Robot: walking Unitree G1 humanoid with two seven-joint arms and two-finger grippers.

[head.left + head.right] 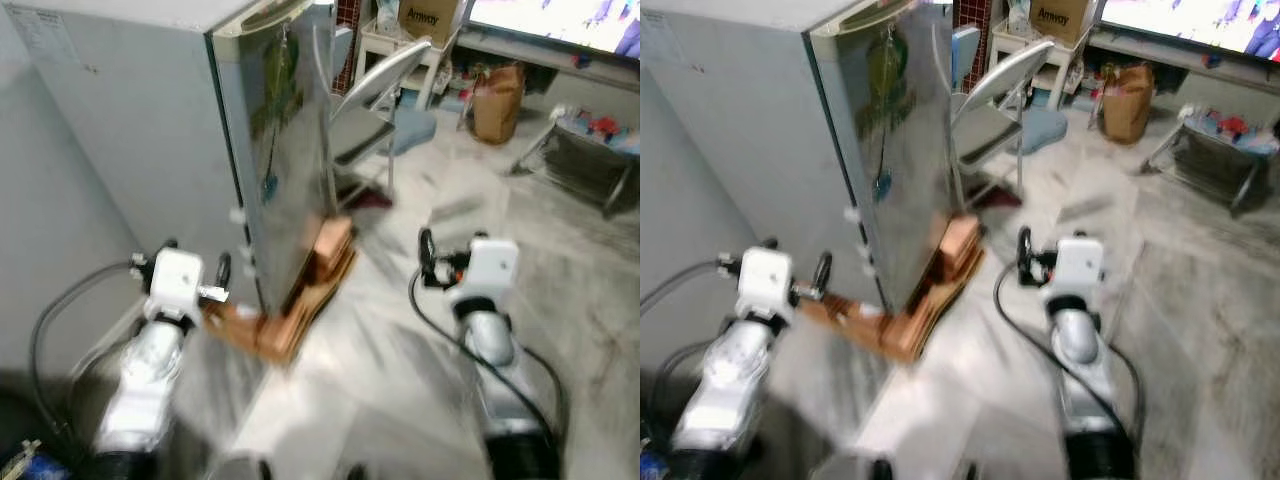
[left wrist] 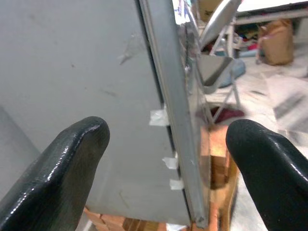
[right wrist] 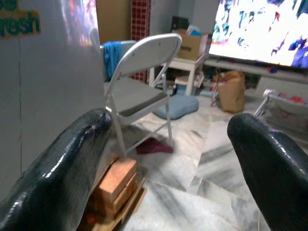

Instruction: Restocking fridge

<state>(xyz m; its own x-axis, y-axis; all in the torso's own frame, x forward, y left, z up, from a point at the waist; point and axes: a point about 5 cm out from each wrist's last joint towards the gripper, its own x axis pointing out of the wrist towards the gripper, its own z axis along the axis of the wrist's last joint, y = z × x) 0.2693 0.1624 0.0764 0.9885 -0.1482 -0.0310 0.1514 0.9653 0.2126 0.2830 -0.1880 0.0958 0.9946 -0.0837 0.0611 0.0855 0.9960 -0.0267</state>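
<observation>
A grey fridge (image 1: 150, 130) stands ahead on the left with its shiny door (image 1: 290, 140) shut, raised on wooden blocks (image 1: 300, 300). My left gripper (image 2: 168, 154) is held beside the fridge's grey side wall, near the door edge, open and empty. Off the door's front, over the marble floor, my right gripper (image 3: 168, 154) is open with nothing between its fingers. Bits of white tape (image 2: 159, 117) stick along the door seam.
A grey folding chair (image 1: 375, 110) stands just past the fridge door. Behind it are a white shelf with a cardboard box (image 1: 430, 18), a brown paper bag (image 1: 497, 100) and a low rack (image 1: 590, 150) on the right. Open marble floor (image 1: 400, 340) lies in front.
</observation>
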